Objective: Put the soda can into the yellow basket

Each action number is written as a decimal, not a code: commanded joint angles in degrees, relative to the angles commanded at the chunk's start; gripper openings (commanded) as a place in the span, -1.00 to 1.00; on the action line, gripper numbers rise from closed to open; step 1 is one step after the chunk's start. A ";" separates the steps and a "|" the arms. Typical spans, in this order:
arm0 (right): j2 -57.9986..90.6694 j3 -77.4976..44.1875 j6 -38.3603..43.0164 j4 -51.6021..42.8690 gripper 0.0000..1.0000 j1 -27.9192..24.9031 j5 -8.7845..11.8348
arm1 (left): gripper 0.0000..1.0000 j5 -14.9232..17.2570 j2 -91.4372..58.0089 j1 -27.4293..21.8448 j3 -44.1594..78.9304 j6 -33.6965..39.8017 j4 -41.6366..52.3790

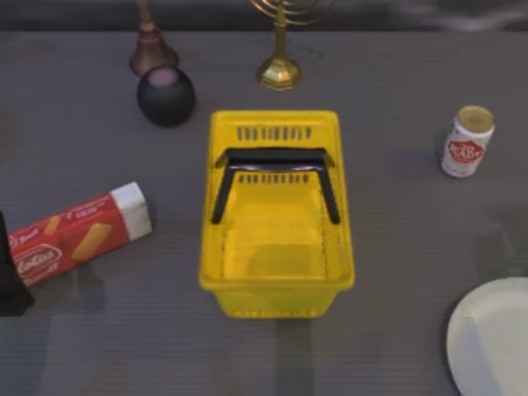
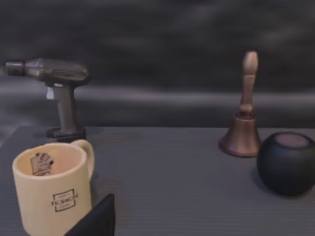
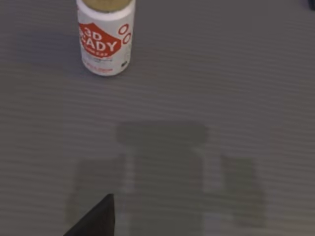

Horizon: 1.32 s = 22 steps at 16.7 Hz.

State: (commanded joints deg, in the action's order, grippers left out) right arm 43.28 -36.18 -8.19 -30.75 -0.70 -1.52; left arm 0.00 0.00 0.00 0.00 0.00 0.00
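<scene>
Neither gripper's jaws show enough for me to tell whether they are apart or together; my left arm (image 1: 11,272) sits at the table's left edge beside the red biscuit packet (image 1: 74,233), and the right one is out of the top view. From above I see the soda can (image 1: 466,142) standing upright on the right side of the table, well apart from the yellow basket (image 1: 276,213) at the centre. My right wrist camera looks down on the can (image 3: 105,35) standing on bare tabletop, while the left wrist camera faces a cream mug (image 2: 52,188), a drill (image 2: 55,92), a bell (image 2: 243,114) and a dark sphere (image 2: 286,162).
</scene>
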 joint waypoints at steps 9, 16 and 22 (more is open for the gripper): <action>51.41 -48.53 -12.76 -31.89 1.00 -3.03 -0.45 | 1.00 0.00 0.00 0.00 0.00 0.00 0.00; 84.29 -83.67 -21.77 -47.82 1.00 -6.19 0.44 | 1.00 0.00 0.00 0.00 0.00 0.00 0.00; 98.80 -99.94 -25.71 -53.10 1.00 -7.78 1.11 | 1.00 0.00 0.00 0.00 0.00 0.00 0.00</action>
State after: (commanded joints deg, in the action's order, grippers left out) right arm 142.07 -136.11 -33.90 -83.85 -8.49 -0.40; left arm 0.00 0.00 0.00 0.00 0.00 0.00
